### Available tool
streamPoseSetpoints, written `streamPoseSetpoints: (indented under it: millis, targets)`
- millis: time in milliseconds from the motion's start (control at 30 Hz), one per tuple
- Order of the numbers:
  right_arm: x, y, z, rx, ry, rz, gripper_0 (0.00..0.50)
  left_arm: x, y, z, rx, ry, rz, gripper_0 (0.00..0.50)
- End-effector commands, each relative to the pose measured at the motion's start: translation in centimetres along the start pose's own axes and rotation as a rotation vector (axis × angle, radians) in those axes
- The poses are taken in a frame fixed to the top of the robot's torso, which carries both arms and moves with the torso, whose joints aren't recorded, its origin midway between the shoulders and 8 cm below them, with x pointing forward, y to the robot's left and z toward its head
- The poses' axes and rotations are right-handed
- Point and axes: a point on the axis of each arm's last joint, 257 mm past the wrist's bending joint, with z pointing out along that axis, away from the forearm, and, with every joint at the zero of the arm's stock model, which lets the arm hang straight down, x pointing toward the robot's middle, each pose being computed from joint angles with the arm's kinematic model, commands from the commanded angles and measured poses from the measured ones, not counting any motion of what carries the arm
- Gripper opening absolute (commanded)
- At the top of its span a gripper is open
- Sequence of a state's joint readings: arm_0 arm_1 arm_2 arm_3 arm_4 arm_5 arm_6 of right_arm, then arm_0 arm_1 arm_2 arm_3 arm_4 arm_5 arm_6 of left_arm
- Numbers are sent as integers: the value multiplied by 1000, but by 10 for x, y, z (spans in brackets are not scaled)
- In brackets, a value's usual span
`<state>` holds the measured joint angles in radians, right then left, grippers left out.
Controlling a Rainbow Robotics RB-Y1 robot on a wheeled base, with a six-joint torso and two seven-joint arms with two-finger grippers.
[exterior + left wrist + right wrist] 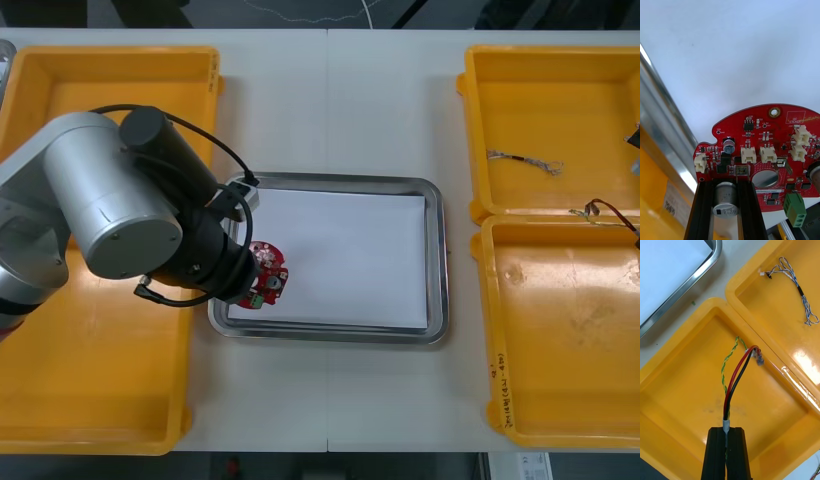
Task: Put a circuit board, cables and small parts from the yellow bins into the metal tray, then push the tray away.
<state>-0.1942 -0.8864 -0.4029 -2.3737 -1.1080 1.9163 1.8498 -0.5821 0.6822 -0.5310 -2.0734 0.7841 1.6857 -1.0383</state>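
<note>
Left yellow bins (pixel 100 400) are lying under the left arm, with nothing to be seen on their bare parts. Left gripper (pixel 725 186) is reached over the left rim of the metal tray (pixel 435 250), and its fingers are clamped on the round red circuit board (pixel 268 277) by a grey cylinder part on the board. The board is held over the white inside of the tray, just beside that rim; whether it is touching the white floor cannot be told. Placing of the board is judged to be the step in hand: the fingers need to be opened and the arm lifted clear without the board being dragged. To the right, a blue and white cable (pixel 799 288) is left in the far right bin (pixel 763 307), untouched. Over the near right bin (pixel 685 390) the right gripper (pixel 727 432) is closed on one end of the red and yellow cable (pixel 738 375), whose other end is hanging free in the air. Next, that cable needs to be carried across to the tray.
</note>
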Motion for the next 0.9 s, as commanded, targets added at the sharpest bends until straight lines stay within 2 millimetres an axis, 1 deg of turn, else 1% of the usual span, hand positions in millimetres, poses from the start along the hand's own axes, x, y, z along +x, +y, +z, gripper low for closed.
streamPoseSetpoints:
  millis: [33, 267, 467, 667, 767, 800, 867, 900]
  targets:
    - [-7, -6, -9, 22, 5, -90, 0, -21, -19, 8, 23, -41, -44, 0]
    - [-8, -5, -10, 16, 5, -115, 0, -24, -19, 32, 9, -34, -45, 0]
    - [-8, -2, -10, 5, 4, -123, 0, -26, -13, 46, -15, -27, -48, 2]
    - [-9, 0, -10, -3, 0, -131, 0, -27, -10, 49, -15, -30, -56, 0]
    - [-11, 1, -11, -4, -5, -137, 0, -27, -11, 49, -13, -28, -56, 8]
    - [-11, 1, -11, -5, -6, -137, 0, -27, -11, 49, -13, -28, -56, 36]
    - [-13, 1, -12, -5, -9, -144, 0, -26, -11, 50, -13, -26, -57, 271]
    - [-13, 1, -11, -6, -9, -144, 0, -25, -11, 50, -12, -23, -56, 326]
